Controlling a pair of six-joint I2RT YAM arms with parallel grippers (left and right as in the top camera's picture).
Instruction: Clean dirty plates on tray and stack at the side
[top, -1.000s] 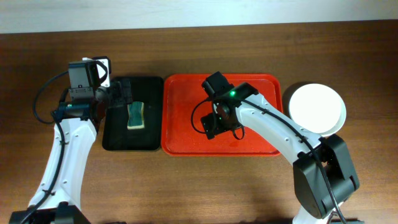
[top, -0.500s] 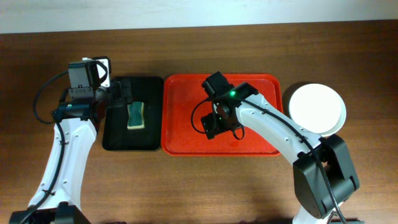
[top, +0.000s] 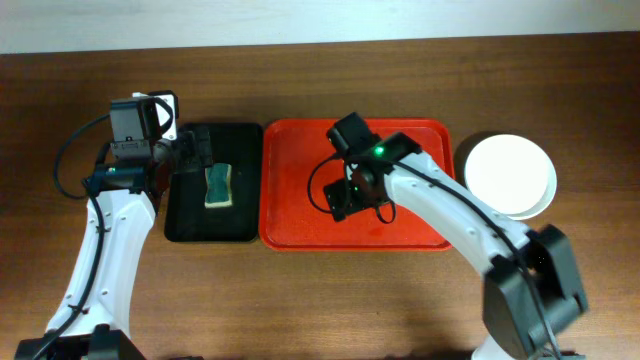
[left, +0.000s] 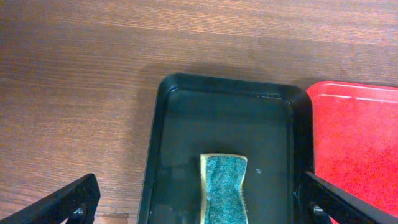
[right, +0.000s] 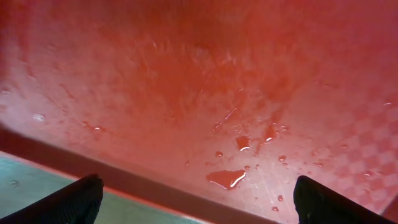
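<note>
Looking down from overhead: a red tray (top: 290, 215) lies in the middle of the table (top: 300, 300), with no plate on it. The plates (top: 510, 175) sit stacked on the table just beside its right edge. A white one is on top and a pale blue rim shows beneath; how many there are I cannot tell. The right gripper (top: 342, 200) hangs over the red tray's middle. The left gripper (top: 195, 150) hangs over the far end of a black tray (top: 185, 225), just beside the red tray's left edge, which holds a sponge (top: 218, 186).

Left wrist view: the fingers (left: 71, 202) are spread wide and hold nothing, with the sponge below, between them.

Right wrist view: the fingers (right: 74, 199) are spread wide and empty, over wet red tray floor dotted with droplets (right: 227, 178).

Cleaning and stacking look done, or nearly so. The next move likely calls for lifting the right arm clear without brushing the stack.
</note>
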